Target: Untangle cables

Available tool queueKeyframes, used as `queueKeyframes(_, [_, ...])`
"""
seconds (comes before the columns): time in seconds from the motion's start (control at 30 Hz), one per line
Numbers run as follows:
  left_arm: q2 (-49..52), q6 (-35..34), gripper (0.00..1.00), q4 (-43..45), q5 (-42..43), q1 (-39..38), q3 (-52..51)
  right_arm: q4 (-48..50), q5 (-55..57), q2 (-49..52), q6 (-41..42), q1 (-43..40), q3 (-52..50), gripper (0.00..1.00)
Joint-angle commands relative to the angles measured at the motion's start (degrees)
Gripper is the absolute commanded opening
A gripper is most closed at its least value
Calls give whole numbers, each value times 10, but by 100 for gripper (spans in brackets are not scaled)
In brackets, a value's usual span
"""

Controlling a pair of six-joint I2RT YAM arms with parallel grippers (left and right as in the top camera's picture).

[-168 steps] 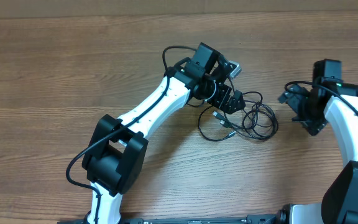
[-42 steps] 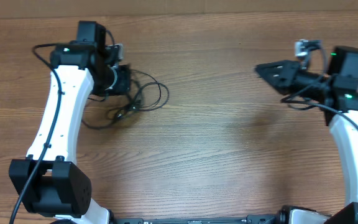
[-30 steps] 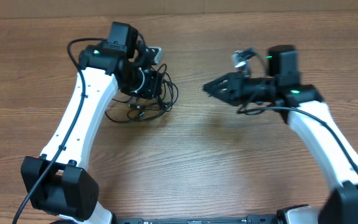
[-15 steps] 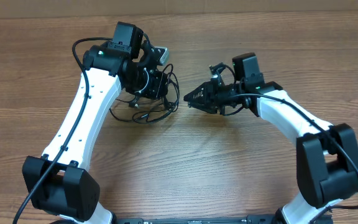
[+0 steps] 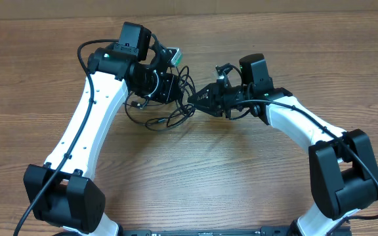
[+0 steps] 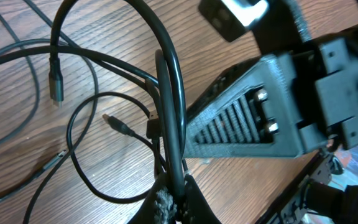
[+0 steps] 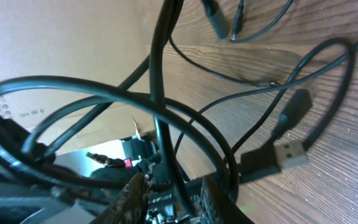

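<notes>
Bare wood-grain table (image 5: 241,183) lay underneath. Left gripper (image 5: 176,88) pinched the cables (image 5: 169,119). Right gripper (image 5: 193,99) sat among them, grip unreadable.

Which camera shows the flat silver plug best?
The right wrist view: the silver plug shows large and clear. In the left wrist view I cannot pick it out among the cables. Overhead, it is too small to tell.

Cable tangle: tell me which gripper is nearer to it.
Left. The left gripper is shut on the cables themselves; the right gripper sits at their right edge, fingers open.
</notes>
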Motion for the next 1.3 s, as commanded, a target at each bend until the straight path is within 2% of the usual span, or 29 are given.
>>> queueKeyframes(0.0, [-16, 15, 4, 3, 30, -4, 3, 5, 27, 1, 5, 15, -1, 27])
queueKeyframes(0.13, [-16, 16, 4, 1, 41, -4, 3, 14, 52, 1, -5, 21, -1, 19])
queueKeyframes(0.17, [-16, 15, 4, 1, 43, -4, 3, 23, 52, 1, -14, 23, -1, 15])
queueKeyframes(0.2, [-16, 15, 4, 1, 43, -5, 3, 34, 52, 1, -21, 25, -1, 4])
queueKeyframes(0.33, [-16, 6, 4, -5, 14, -8, 3, 89, 5, 0, -38, 18, 0, 4])
queueKeyframes(0.4, [-15, -35, 4, -16, -59, -8, 3, 138, -47, -6, -41, 3, 0, 4])
queueKeyframes(0.57, [-14, -210, 5, -73, -391, -2, 3, 169, -79, -45, -58, -65, 0, 4])
queueKeyframes(0.67, [-14, -272, 4, -97, -490, 11, 3, 169, -76, -67, -65, -109, 0, 4])
queueKeyframes(0.93, [-14, -276, 4, -105, -510, 66, 3, 166, -55, -85, -65, -232, 0, 4])
queueKeyframes(1.17, [-14, -278, 4, -106, -551, 122, 3, 109, 13, -85, -104, -344, 0, 4])
queueKeyframes(1.27, [-14, -259, 4, -93, -477, 136, 3, 72, 16, -85, -141, -372, 0, 4])
